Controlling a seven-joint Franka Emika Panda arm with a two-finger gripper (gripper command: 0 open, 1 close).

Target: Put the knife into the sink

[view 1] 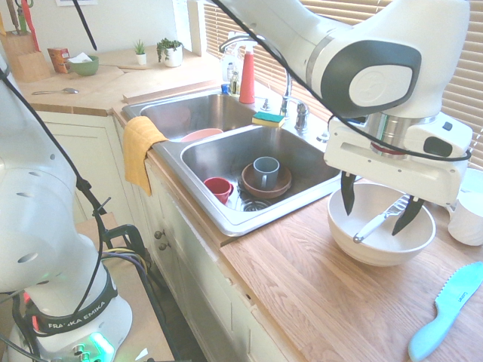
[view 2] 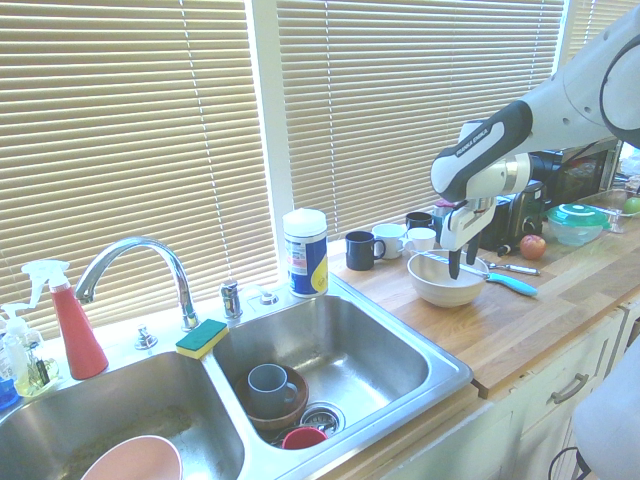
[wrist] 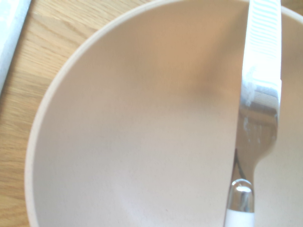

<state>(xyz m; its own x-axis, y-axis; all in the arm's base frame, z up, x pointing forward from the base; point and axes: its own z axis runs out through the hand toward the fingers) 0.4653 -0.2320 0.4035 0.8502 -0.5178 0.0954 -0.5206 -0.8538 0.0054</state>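
Nearest my wrist camera was the white bowl (wrist: pixel 118 142), and the knife (wrist: pixel 258 94) lay across it, its ridged metal filling the close view from rim toward the bottom. In the first exterior view the bowl (view 1: pixel 381 234) sat on the wooden counter (view 1: pixel 317 294), and the knife (view 1: pixel 381 217) leaned inside it with one end low in the hollow at about eight o'clock and the other up near the rim at two o'clock.

My claw (view 1: pixel 377 205) hung straight down over the bowl with its fingers spread wide, one dark tip on either side of the knife and nothing pinched between them. I could not tell whether the tips touched the knife; they looked just above or beside it.

From the bowl, the sink (view 1: pixel 226 219) lay at about nine to ten o'clock in that view, just beyond the counter edge. Its near basin held a brown dish with a grey mug (view 1: pixel 265 172) in it and a small red cup (view 1: pixel 219 188). At about four o'clock from the bowl lay the light blue plastic knife (view 1: pixel 449 309), which was not mine to take.

As I judged it, almost all the task remained: no grasp yet, then the lift, the carry across to the basin, and the release.
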